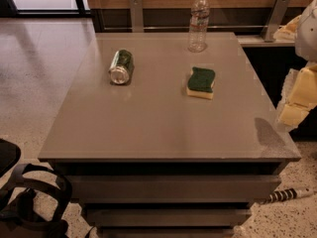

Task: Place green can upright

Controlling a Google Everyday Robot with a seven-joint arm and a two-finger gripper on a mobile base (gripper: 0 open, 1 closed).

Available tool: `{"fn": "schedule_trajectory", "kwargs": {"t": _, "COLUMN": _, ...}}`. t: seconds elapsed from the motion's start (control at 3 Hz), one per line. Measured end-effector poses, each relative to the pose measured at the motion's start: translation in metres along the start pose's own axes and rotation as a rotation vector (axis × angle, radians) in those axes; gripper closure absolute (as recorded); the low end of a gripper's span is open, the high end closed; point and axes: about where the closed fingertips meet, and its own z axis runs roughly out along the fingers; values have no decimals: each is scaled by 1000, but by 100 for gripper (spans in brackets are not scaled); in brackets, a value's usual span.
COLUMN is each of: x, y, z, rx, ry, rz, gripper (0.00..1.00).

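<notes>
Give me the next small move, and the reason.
Probably move the gripper, which hangs off the right edge of the table, left toward the can. The can lies on its side at the far left, unheld, and the sponge sits roughly between them.

My gripper (pixel 296 102), right edge: matt pale-yellow. Shiny silver-ended small dark-green metal can (pixel 122 66). Smooth, faintly glossy flat grey tabletop (pixel 148 128).

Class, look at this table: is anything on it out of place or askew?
Yes: the green can lies on its side on the table, left of the sponge, unlike the upright bottle. The gripper hangs beyond the right edge.
</notes>
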Motion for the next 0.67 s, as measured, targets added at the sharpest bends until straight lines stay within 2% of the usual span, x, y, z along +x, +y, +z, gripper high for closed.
{"fn": "schedule_trajectory", "kwargs": {"t": 0.67, "x": -15, "y": -8, "z": -5, "rx": 24, "ry": -19, "rz": 7, "gripper": 0}}
